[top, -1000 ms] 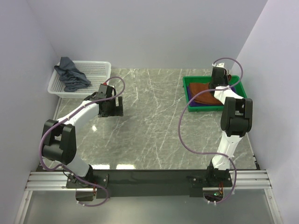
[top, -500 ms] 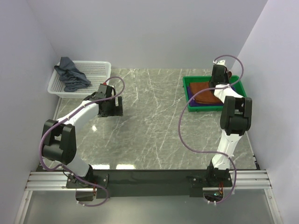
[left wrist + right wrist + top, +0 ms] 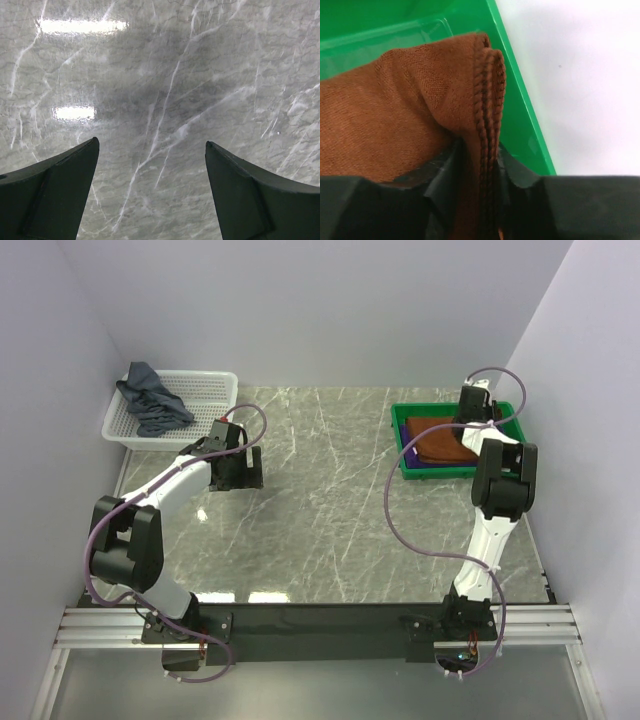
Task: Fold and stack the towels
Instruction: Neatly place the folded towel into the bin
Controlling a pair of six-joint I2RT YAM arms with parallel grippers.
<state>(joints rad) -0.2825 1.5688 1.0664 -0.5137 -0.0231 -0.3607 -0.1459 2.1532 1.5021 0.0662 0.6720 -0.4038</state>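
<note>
Your marble table (image 3: 330, 510) fills the middle of the frame. At upper left, the white basket (image 3: 205, 390) holds a crumpled grey-blue towel (image 3: 150, 402). At upper right, the green tray (image 3: 432, 474) holds the folded rust-brown towel (image 3: 435, 442). Your left gripper (image 3: 151, 145) hangs wide open over the marble. Your right gripper (image 3: 477, 150) has narrow jaws straddling the rust-brown towel's hem, but you cannot tell whether they clamp it.

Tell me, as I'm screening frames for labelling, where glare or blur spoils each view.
Left wrist: two lamp reflections glare white on the marble table, though its veins otherwise read crisply. Right wrist: the hem and weave of the rust-brown towel are sharp, with no glare. Top external: the light is even, with a pale reflected strip at the table's near edge.
</note>
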